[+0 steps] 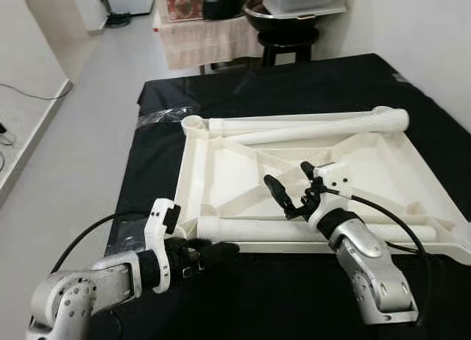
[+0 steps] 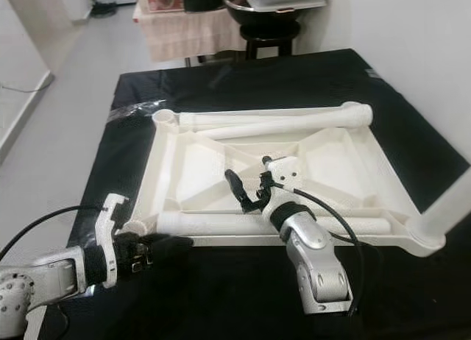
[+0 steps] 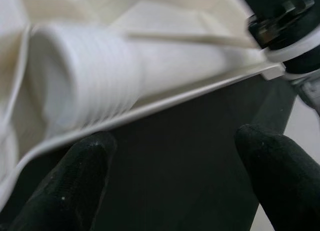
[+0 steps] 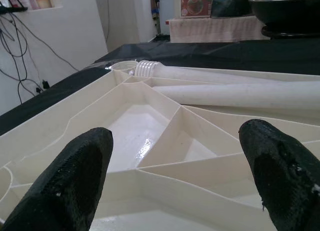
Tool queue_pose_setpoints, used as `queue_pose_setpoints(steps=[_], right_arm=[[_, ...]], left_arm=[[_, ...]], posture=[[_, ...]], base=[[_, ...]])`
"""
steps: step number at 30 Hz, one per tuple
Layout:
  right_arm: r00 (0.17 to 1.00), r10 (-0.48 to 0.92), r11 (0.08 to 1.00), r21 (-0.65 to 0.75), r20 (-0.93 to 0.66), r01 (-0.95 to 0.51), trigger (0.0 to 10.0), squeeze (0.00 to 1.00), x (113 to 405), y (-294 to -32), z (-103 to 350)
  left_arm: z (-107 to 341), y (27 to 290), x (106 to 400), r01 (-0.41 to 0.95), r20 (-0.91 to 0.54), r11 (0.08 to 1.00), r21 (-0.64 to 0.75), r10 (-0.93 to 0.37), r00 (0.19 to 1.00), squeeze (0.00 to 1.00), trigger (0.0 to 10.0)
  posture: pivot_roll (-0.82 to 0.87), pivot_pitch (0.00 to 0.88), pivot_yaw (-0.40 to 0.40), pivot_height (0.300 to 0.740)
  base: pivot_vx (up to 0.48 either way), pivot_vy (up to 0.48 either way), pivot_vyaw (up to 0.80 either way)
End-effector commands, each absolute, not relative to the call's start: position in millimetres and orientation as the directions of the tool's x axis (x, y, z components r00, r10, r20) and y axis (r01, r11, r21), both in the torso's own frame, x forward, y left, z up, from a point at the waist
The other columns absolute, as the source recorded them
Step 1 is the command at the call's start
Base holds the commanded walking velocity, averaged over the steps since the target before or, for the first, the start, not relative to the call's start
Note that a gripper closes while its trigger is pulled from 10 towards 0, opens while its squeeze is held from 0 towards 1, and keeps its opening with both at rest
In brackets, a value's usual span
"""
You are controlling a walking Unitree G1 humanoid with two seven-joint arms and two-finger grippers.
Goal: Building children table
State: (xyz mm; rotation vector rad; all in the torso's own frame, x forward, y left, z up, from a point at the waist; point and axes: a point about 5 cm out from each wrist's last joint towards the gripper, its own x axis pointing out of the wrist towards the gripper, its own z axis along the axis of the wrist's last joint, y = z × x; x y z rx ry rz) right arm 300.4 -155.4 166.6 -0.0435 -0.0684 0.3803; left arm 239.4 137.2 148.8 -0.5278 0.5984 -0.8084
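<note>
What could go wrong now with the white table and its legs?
1. Three legs lie loose in the upturned table top. If the right gripper, open above the ribs, bumps the near leg, it might roll out of reach.
2. The left gripper is open at the near edge, by the leg's threaded end. A push there could slide the whole top on the black cloth.

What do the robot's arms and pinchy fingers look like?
Both arms are shiny silver metal with round joints. The left gripper and the right gripper each have two long black fingers with rounded tips, a black band at the wrist and a white plastic block on top. A thin black cable loops off the right arm, and another trails from the left.
</note>
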Motion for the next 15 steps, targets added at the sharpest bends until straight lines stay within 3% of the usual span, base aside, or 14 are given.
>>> queue_pose_setpoints(steps=[1, 8, 15], right_arm=[[0.926, 0.374, 0.927, -0.061, 0.058, -0.371, 10.0, 0.00, 301.2, -155.4, 167.5], [0.926, 0.374, 0.926, -0.064, 0.052, -0.371, 10.0, 0.00, 300.0, -155.8, 165.9], [0.928, 0.370, 0.928, -0.068, 0.050, -0.366, 10.0, 0.00, 300.8, -156.3, 165.9]], left_arm=[[146.6, 138.3, 238.6, 0.478, -0.316, 0.585, -0.656, -0.787, 0.530, 0.00, 10.0], [161.3, 137.4, 245.4, 0.510, -0.301, 0.611, -0.605, -0.769, 0.564, 0.00, 10.0], [191.6, 145.5, 265.9, 0.503, -0.212, 0.652, -0.568, -0.706, 0.676, 0.00, 10.0]], posture=[[-0.05, 0.119, 0.064, 0.740], [-0.05, 0.120, 0.062, 0.740], [-0.05, 0.118, 0.062, 0.740]], base=[[0.000, 0.000, 0.00], [0.000, 0.000, 0.00], [0.000, 0.000, 0.00]])
